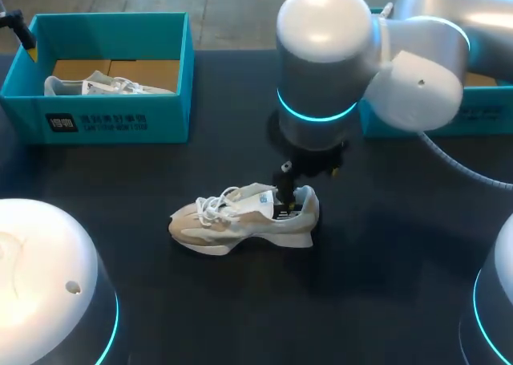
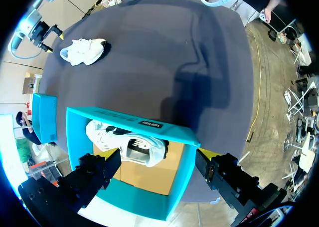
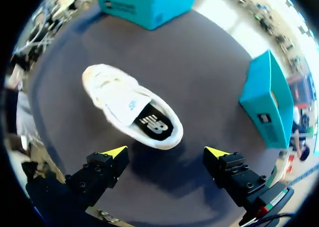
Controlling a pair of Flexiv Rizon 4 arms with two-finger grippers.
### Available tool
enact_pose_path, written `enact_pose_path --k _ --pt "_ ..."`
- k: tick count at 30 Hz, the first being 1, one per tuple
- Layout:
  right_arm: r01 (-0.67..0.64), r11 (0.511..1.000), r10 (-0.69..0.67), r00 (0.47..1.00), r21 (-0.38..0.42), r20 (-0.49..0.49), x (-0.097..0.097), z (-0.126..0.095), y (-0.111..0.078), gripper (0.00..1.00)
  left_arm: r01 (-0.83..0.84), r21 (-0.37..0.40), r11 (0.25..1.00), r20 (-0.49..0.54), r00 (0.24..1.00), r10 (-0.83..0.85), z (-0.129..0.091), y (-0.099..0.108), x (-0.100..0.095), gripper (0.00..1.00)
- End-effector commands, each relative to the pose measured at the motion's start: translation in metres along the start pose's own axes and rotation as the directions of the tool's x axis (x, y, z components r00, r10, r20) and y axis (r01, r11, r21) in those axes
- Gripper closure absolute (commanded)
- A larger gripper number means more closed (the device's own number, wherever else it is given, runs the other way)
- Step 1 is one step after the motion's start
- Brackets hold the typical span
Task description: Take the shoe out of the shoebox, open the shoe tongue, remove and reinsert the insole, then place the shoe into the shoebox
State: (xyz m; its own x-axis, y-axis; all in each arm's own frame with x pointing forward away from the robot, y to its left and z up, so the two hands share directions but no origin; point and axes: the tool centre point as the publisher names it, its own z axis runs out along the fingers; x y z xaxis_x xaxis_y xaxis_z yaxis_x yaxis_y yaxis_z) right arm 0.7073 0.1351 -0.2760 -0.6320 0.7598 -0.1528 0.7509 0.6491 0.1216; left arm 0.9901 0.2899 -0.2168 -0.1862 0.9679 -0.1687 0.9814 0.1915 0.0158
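Note:
A beige and white shoe [image 1: 244,218] lies on its sole in the middle of the dark table, toe to the left. In the right wrist view the shoe [image 3: 132,107] shows its white tongue [image 3: 122,102] and a black insole [image 3: 155,124] at the heel. My right gripper [image 3: 166,154] hangs open just above and behind the heel, touching nothing. My right arm's wrist [image 1: 321,76] has its fingers showing below it in the head view. My left gripper [image 2: 159,169] stands open above the teal shoebox [image 2: 177,134], which holds a second white shoe [image 2: 124,144].
The teal shoebox [image 1: 120,124] with the second shoe [image 1: 104,84] stands at the back left. Another teal box [image 1: 481,112] stands at the back right, partly behind my right arm. My arms' bases [image 1: 48,285] fill the front corners.

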Motion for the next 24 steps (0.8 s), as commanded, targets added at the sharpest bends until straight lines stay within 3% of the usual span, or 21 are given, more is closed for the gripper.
enact_pose_path --k 1,15,16,17,19,24 --pt "0.513 0.841 -0.519 0.855 -0.175 0.013 -0.003 -0.004 -0.010 0.00 0.000 -0.003 1.000 -0.002 1.000 0.000 0.000 -0.001 0.000 0.00" --pt "0.513 0.841 -0.519 0.855 -0.175 0.013 -0.003 -0.004 -0.010 0.00 0.000 -0.003 1.000 -0.002 1.000 0.000 0.000 -0.001 0.000 0.00" --pt "0.506 0.840 -0.517 0.856 -0.198 -0.006 -0.003 -0.001 -0.015 0.00 0.000 -0.003 1.000 -0.002 1.000 0.000 0.000 -0.001 0.000 0.00" --pt "0.527 0.835 -0.538 0.842 -0.156 -0.033 -0.004 0.001 -0.022 0.00 0.000 -0.003 1.000 -0.002 1.000 0.000 0.000 -0.001 0.000 0.00" --pt "0.491 0.846 -0.511 0.857 -0.209 -0.057 -0.005 0.002 -0.034 0.00 0.000 -0.003 1.000 -0.002 1.000 0.000 0.000 -0.001 0.000 0.00" --pt "0.470 0.844 -0.505 0.859 -0.256 -0.086 -0.005 0.007 -0.050 0.00 0.000 -0.003 1.000 -0.002 1.000 0.000 0.000 -0.001 0.000 0.00"
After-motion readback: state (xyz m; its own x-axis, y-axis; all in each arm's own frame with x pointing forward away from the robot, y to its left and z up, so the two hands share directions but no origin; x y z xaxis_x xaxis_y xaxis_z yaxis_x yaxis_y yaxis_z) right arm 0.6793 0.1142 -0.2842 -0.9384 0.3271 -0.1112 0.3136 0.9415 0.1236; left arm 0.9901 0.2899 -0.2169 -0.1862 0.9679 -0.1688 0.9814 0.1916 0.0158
